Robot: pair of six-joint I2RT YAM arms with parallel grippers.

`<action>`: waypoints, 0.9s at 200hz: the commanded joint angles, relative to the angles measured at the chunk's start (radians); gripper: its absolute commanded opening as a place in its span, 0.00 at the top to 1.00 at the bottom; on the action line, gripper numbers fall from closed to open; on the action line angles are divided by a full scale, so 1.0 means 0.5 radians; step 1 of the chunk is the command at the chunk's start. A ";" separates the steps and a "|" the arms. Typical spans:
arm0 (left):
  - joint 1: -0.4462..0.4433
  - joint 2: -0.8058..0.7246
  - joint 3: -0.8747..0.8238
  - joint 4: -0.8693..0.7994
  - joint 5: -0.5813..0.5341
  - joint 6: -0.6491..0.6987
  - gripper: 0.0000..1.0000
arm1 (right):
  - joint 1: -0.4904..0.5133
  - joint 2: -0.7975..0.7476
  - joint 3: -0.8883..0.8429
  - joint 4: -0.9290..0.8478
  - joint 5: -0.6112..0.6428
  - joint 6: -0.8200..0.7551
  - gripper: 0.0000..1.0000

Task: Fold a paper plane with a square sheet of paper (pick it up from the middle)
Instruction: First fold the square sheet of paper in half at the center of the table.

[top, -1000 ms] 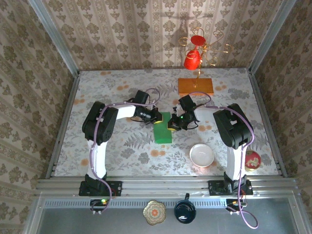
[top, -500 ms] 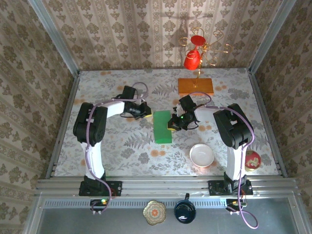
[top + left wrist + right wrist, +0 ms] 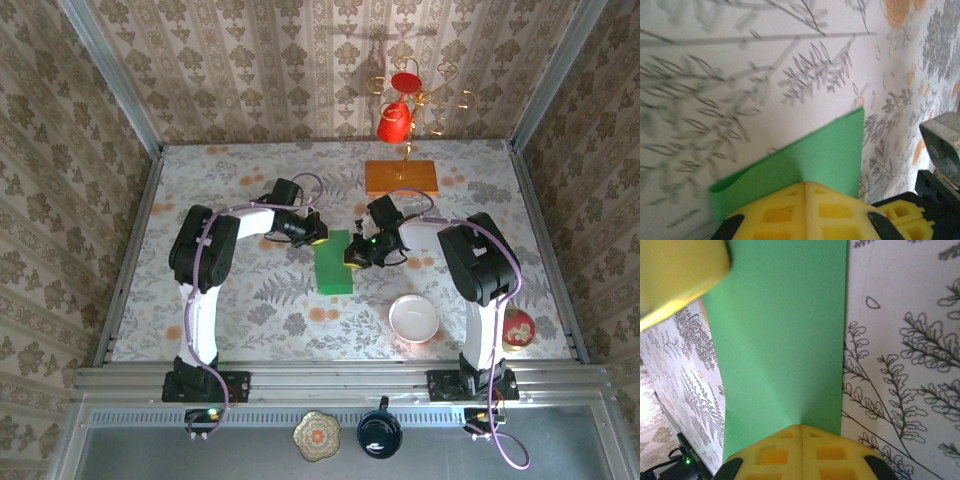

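The left arm [image 3: 215,245] is back at the square sheet of paper [image 3: 335,265] after standing clear half a second earlier, so creasing likely resumes. The folded sheet lies between both grippers.

- **Left gripper [image 3: 316,233]:** fingers pressed together, with the sheet's corner just ahead of them.
- **Right gripper [image 3: 352,257]:** pressing the sheet down, unmoved.

Both arms [image 3: 205,255] inward, jaws apparently closed.

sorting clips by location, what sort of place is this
Probably a staged robot test cell, not a real room: wallpapered panels in a metal frame box in a floral table, with a left arm and right arm bolted at its near edge.
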 commanded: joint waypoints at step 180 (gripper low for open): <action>-0.369 -0.525 -0.532 -0.202 -0.088 -0.128 0.93 | -0.049 0.255 -0.211 -0.492 0.564 0.018 0.96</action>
